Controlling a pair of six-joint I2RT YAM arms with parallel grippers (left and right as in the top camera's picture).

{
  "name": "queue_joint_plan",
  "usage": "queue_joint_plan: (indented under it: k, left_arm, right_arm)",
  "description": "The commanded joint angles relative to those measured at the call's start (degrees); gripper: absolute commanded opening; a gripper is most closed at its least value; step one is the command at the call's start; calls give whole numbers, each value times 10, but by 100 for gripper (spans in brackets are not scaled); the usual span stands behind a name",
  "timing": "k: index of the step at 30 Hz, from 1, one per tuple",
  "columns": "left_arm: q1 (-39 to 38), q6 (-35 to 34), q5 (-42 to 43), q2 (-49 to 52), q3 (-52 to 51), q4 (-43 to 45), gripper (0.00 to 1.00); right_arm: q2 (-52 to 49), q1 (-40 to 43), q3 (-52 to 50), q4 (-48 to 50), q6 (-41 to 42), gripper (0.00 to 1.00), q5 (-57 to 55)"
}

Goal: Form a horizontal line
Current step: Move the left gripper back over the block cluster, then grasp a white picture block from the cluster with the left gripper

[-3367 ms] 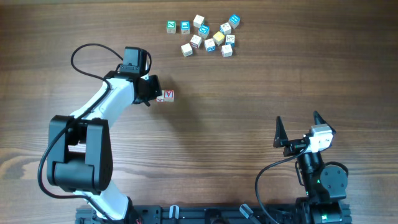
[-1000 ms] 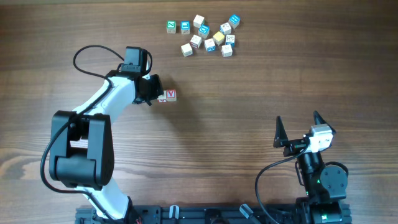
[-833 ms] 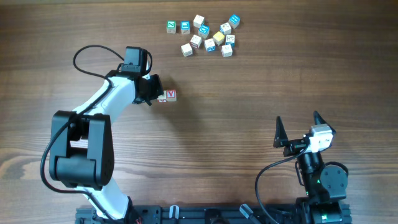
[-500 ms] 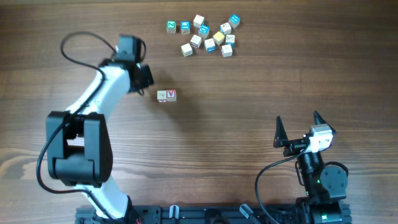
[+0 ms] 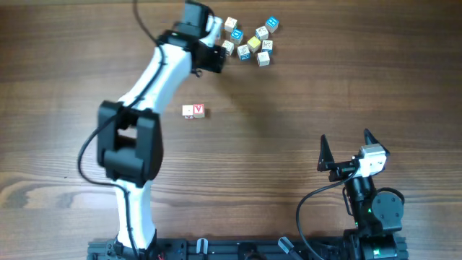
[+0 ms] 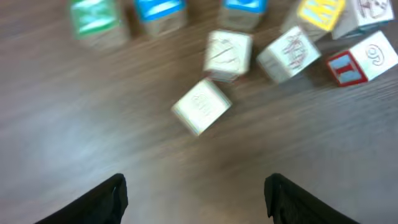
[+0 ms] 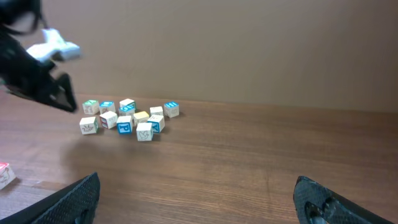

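Nearest, the right gripper (image 5: 345,139) rests with its fingers spread wide and empty. Midway across the wooden table (image 5: 289,94), a white block (image 5: 188,111) and a red A block (image 5: 198,110) touch side by side, the pair running left to right. Farthest, the left gripper (image 6: 196,186) hovers, jaws apart and empty, over the loose cluster of blocks (image 5: 249,40). A pale cube (image 6: 201,106), turned askew, lies just ahead of the gap between its fingers.

Wooden table (image 5: 303,101) — block cluster (image 5: 254,43), block pair (image 5: 193,110)
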State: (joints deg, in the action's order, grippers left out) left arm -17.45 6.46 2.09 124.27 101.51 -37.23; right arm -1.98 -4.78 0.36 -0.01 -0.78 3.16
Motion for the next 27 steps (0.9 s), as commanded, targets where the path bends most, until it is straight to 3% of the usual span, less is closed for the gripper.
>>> queue_joint_plan:
  k: [1,6,12,13,15,20,24,27]
  left_arm:
    - [-22,82,11,38,2,47,75]
    - [-14,99,-3,78,2,127,75]
    - [-3,98,0,104,1,158,76]
    - [-3,98,0,110,1,159,74]
    - [-4,98,0,111,1,160,57]
    - [-6,85,0,111,1,157,38]
    - [-8,64,0,111,1,142,26]
    - [-9,58,0,111,1,114,24]
  right_arm:
    - [3,3,-1,1,-7,100,3]
    - [3,3,-1,1,-6,100,3]
    - [3,3,-1,1,-6,100,3]
    - [3,3,-1,1,-6,100,3]
    - [3,3,-1,1,-6,100,3]
    - [3,3,-1,1,-7,100,3]
    - [3,3,-1,1,-6,100,3]
    - [3,3,-1,1,-7,100,3]
